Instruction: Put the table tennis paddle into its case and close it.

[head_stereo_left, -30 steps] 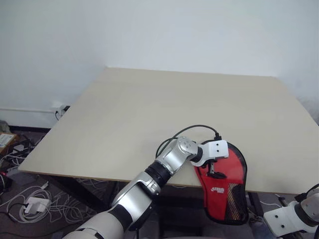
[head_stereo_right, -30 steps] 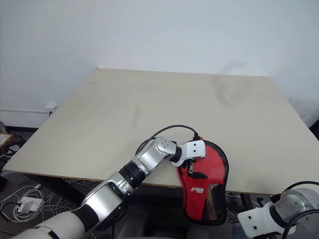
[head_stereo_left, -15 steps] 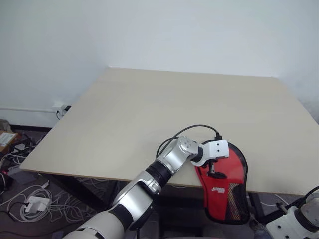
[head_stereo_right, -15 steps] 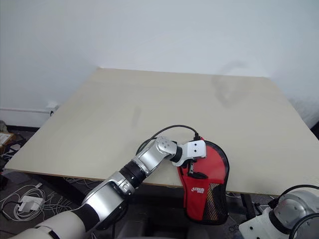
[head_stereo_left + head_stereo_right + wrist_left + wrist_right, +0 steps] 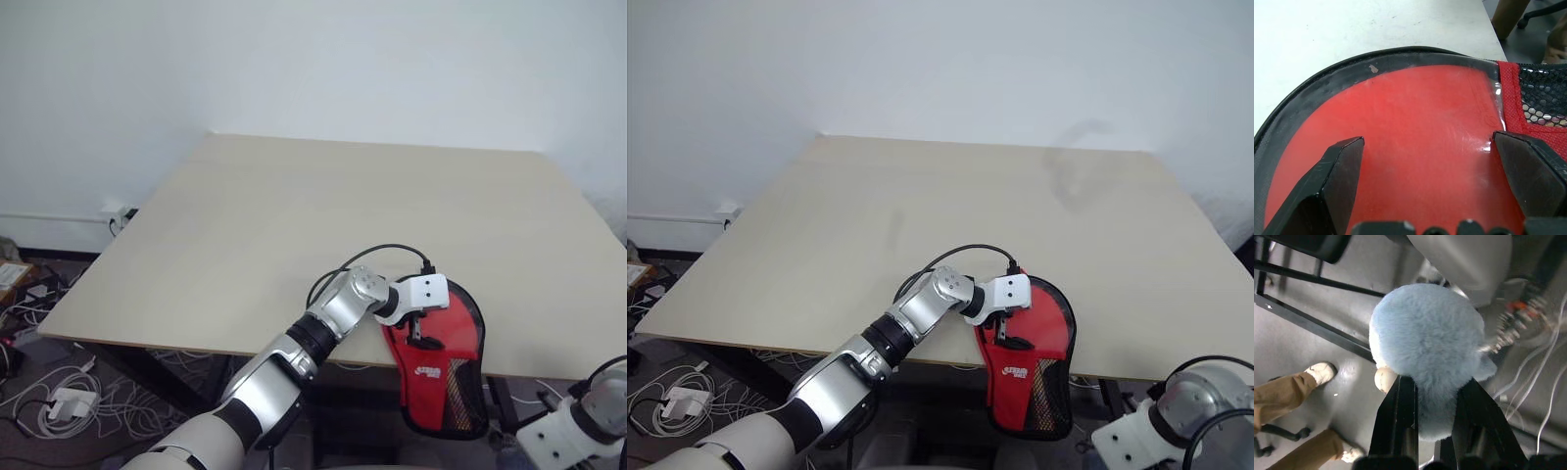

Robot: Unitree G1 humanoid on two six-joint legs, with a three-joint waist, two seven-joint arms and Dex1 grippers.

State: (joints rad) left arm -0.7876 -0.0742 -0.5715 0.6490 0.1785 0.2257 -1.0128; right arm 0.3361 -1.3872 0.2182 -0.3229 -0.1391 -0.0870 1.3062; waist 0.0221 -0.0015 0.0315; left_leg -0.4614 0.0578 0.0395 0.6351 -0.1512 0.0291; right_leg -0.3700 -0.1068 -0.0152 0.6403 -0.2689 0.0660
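Nearest, low beside the desk, the right pincer (image 5: 1432,426) is clamped on a pale blue fluffy toy (image 5: 1427,340), held over the floor (image 5: 1298,352) where a person's shoes (image 5: 1322,372) show; it is on the move, busy with the toy. Farther on, the case (image 5: 441,367) hangs half over the desk's (image 5: 294,225) near edge, mesh end dangling. The left pincer (image 5: 1430,161), jaws spread wide, rests on its red face, probably pinning it so it cannot slip off. I cannot tell whether the paddle is inside.
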